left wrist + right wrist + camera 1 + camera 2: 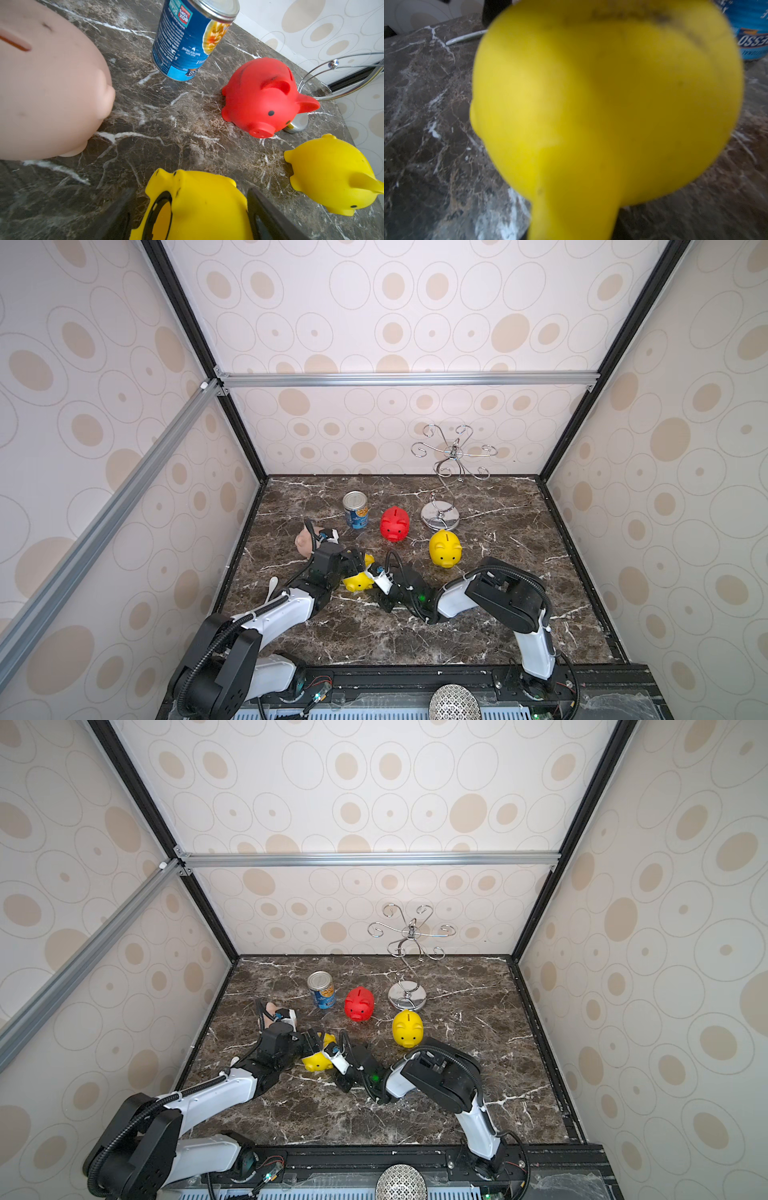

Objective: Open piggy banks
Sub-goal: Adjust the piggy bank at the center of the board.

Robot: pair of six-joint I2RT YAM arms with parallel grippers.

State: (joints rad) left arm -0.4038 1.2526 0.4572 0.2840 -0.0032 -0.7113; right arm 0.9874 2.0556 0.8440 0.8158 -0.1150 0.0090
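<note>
L gripper (191, 207) spread wide around glossy yellow plastic piggy bank (356, 580); R gripper (371, 571) state unclear, prob. needed straight pull at black-rimmed belly opening (163, 220).

Bright, soft, even light with faint shadows. Both top views bend at the edges. The right wrist view's close yellow pig (591, 104) is blurred.

A yellow glossy plastic pig bank (207, 203) is tipped on its side, clamped between the fingers (268, 216) of the left gripper (191, 190), with its black-ringed belly hole showing. Beyond the fingertips a red pig bank (264, 97) stands upright. A second yellow pig bank (332, 176) stands outside one finger, and a pale pink pig bank (47, 83) outside the other.
</note>
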